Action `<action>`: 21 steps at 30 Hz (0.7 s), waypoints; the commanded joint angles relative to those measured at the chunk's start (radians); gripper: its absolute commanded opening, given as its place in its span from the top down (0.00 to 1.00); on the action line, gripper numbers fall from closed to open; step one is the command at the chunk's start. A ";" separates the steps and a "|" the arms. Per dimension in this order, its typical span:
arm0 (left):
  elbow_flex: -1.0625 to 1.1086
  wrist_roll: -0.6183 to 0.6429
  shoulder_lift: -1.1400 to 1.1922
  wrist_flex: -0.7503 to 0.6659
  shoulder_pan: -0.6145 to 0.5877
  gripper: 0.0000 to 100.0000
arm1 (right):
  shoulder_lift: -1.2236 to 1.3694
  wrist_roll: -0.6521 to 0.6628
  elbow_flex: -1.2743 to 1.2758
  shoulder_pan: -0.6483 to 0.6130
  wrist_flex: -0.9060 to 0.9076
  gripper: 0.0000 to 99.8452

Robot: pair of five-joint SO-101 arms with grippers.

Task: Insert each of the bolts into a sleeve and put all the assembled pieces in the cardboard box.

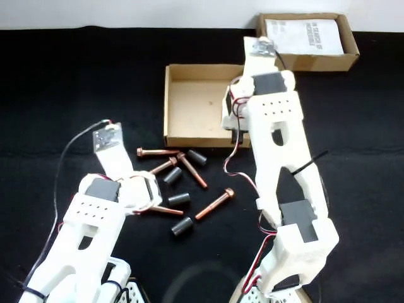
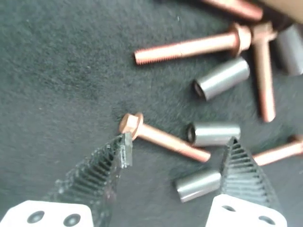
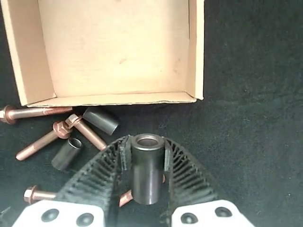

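Several copper bolts [image 1: 214,204] and dark metal sleeves [image 1: 179,199] lie scattered on the black table in front of the open cardboard box [image 1: 189,82]. My left gripper [image 2: 177,151] is open and hangs low over one bolt [image 2: 161,137], whose head is near one fingertip [image 2: 124,149]. Two sleeves [image 2: 213,133] lie close by, near the other finger. My right gripper [image 3: 147,151] is shut on an upright sleeve [image 3: 147,170], just outside the near wall of the cardboard box [image 3: 196,52]. The inside of that box is bare.
A second cardboard box [image 1: 350,44] with a printed sheet stands at the back right. The right arm [image 1: 274,120] stretches over the table beside the pile. More bolts [image 3: 40,144] and sleeves [image 3: 102,119] lie by the box's near corner.
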 commanded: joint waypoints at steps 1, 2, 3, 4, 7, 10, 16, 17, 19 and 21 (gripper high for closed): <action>-0.010 0.083 0.002 -0.018 0.004 0.69 | -0.002 0.003 -0.054 0.007 0.005 0.99; 0.002 0.086 0.002 -0.018 0.004 0.69 | -0.001 0.003 -0.053 0.007 0.005 0.99; 0.013 0.086 0.002 -0.018 0.004 0.69 | -0.001 0.003 -0.053 0.005 0.005 0.99; 0.021 0.086 0.002 -0.018 0.004 0.69 | -0.001 0.002 -0.053 0.005 0.004 0.99; 0.015 0.091 0.002 -0.020 0.004 0.69 | 0.001 0.002 -0.053 0.005 -0.002 0.99; 0.027 0.112 0.005 -0.057 0.016 0.69 | -0.001 0.002 -0.025 0.005 -0.035 0.99; 0.036 0.212 0.137 -0.132 0.073 0.69 | -0.002 0.002 0.059 0.005 -0.076 0.99; 0.012 0.216 0.168 -0.127 0.074 0.69 | -0.002 0.002 0.071 0.005 -0.084 0.99; -0.031 0.219 0.240 -0.124 0.074 0.69 | -0.002 0.002 0.097 0.005 -0.097 0.99; -0.074 0.219 0.308 -0.087 0.073 0.69 | -0.002 0.002 0.120 0.005 -0.113 0.99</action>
